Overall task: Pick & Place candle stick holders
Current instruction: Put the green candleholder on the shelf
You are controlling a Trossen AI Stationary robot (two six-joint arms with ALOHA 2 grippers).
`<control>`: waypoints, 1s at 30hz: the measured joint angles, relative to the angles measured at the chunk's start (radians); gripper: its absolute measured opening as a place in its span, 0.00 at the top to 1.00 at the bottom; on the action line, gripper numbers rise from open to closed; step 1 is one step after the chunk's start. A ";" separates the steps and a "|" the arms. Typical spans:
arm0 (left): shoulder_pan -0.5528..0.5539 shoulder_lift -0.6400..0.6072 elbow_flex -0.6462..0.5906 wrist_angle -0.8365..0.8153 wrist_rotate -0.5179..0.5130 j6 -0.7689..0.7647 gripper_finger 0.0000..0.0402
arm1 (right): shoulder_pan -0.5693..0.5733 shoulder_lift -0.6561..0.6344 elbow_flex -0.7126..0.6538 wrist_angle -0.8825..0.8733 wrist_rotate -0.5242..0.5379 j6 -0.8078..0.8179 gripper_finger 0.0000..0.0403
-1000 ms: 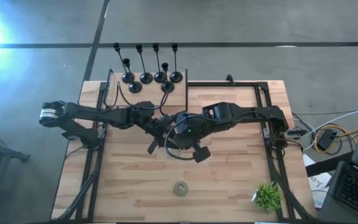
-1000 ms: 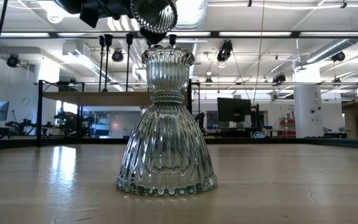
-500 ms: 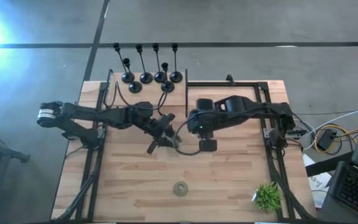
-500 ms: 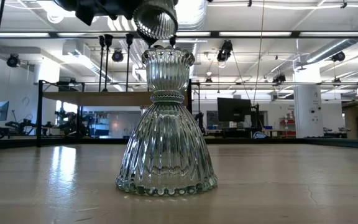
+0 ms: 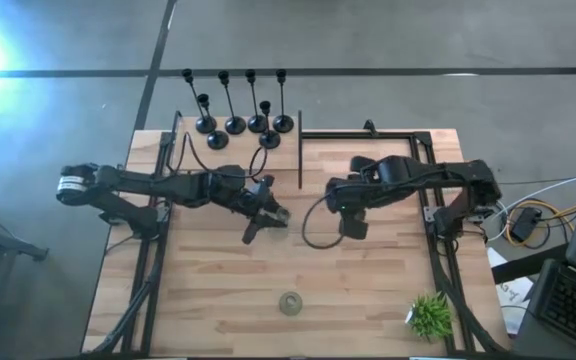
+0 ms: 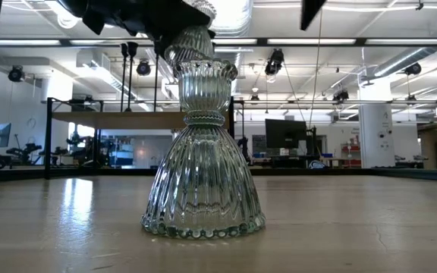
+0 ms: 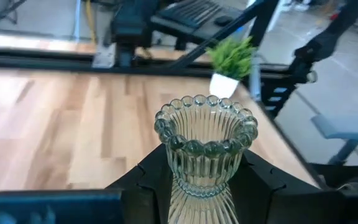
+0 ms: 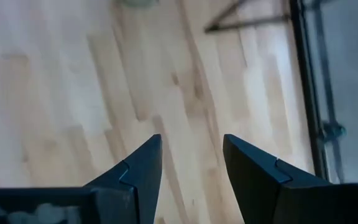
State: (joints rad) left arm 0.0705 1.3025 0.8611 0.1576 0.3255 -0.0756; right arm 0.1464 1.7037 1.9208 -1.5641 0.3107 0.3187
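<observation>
Through the right wrist view I see the right gripper (image 8: pixel 190 163) with its two dark fingers (image 8: pixel 138 171) spread apart and nothing between them. Bare wooden tabletop (image 8: pixel 73 93) fills the gap and the area ahead of the tips. A dark frame rail (image 8: pixel 308 93) runs along the table edge beyond the outer finger, with grey floor (image 8: pixel 353 81) past it.

Both arms are dark, jointed and matte, the left arm (image 5: pixel 158 187) ending in a pale, perhaps silver, cylindrical joint; a black cable loops beside the right arm (image 5: pixel 413 180).
</observation>
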 joint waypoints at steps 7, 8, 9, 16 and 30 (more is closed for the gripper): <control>0.028 -0.002 -0.001 -0.015 -0.122 0.045 0.68 | -0.002 -0.179 -0.304 0.182 0.087 0.097 0.63; 0.030 -0.002 -0.001 -0.023 -0.165 0.059 0.68 | -0.003 -0.206 -0.347 0.230 0.086 0.097 0.63; 0.031 -0.002 -0.001 -0.027 -0.205 0.073 0.68 | -0.003 -0.229 -0.389 0.274 0.085 0.097 0.63; 0.060 -0.003 -0.001 -0.016 -0.427 0.139 0.68 | -0.004 -0.347 -0.605 0.452 0.075 0.102 0.66; 0.181 -0.001 -0.001 0.112 -0.497 0.134 0.68 | -0.040 -0.361 -0.687 0.505 0.074 0.120 0.64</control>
State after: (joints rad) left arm 0.2515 1.3018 0.8604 0.2700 -0.1714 0.0586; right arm 0.1066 1.3424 1.2339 -1.0591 0.3843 0.4389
